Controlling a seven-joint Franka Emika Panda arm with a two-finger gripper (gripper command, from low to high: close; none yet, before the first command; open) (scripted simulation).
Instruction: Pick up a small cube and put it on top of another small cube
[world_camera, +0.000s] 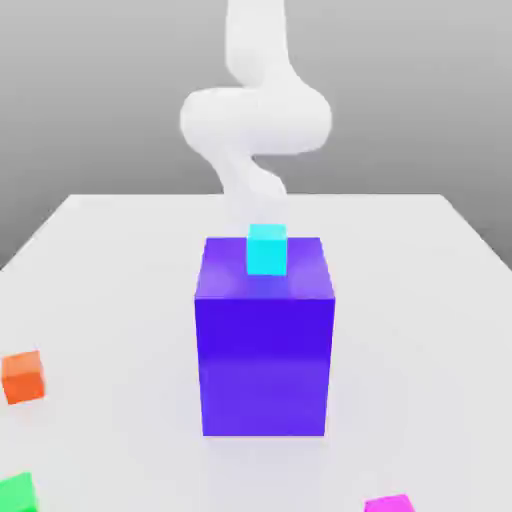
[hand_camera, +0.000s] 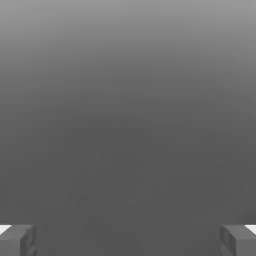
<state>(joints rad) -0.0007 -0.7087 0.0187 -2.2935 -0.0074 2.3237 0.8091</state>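
The small magenta-pink cube (world_camera: 388, 504) lies on the white table at the front edge, toward the exterior view's right. The small green cube (world_camera: 16, 493) rests at the front corner on the exterior view's left. Both are partly cut off by the frame edge. My white arm (world_camera: 255, 120) curls up behind the big block, far from both cubes. In the hand view my gripper (hand_camera: 128, 240) is open, its grey fingertips (hand_camera: 17, 240) spread wide with nothing between them, facing a plain grey background.
A tall purple-blue block (world_camera: 265, 350) stands mid-table with a small cyan cube (world_camera: 266, 249) on its top. A small orange cube (world_camera: 23, 376) sits near the exterior view's left edge. The white table (world_camera: 420, 300) stretches around the block.
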